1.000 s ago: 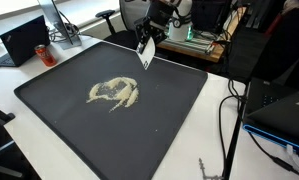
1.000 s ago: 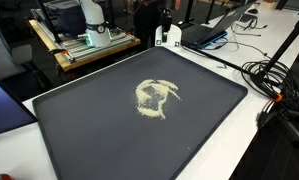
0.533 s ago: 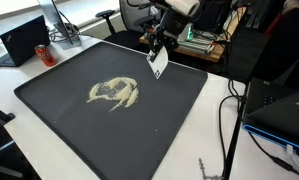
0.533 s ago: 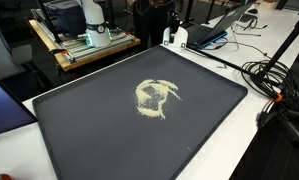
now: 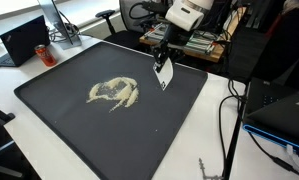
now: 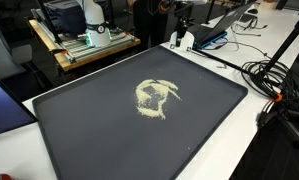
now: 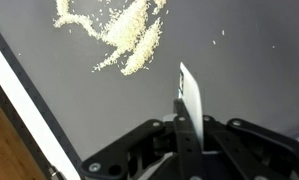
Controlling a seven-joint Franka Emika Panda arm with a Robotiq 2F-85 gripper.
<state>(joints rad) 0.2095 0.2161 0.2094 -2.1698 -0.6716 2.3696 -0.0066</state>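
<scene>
The fingers point(image 7: 159, 135) are pressed together on the top of a thin white card point(image 7: 192, 100). The gripper point(image 7: 189, 125) pinches it so that it hangs blade-like below the tips. In the first exterior view the card point(image 5: 164, 76) appears over the dark mat point(image 5: 79, 130), close to the edge nearest the arm's base. It is well apart from the pale grains point(image 5: 114, 93) heaped around the mat's middle. Its lower edge hangs clear of the mat. We judge the card light, smooth and fairly stiff, though thin enough to bow if pushed sideways. A firm pinch on its flat faces near the upper edge suits it, because a looser hold could let it twist or slip.
</scene>
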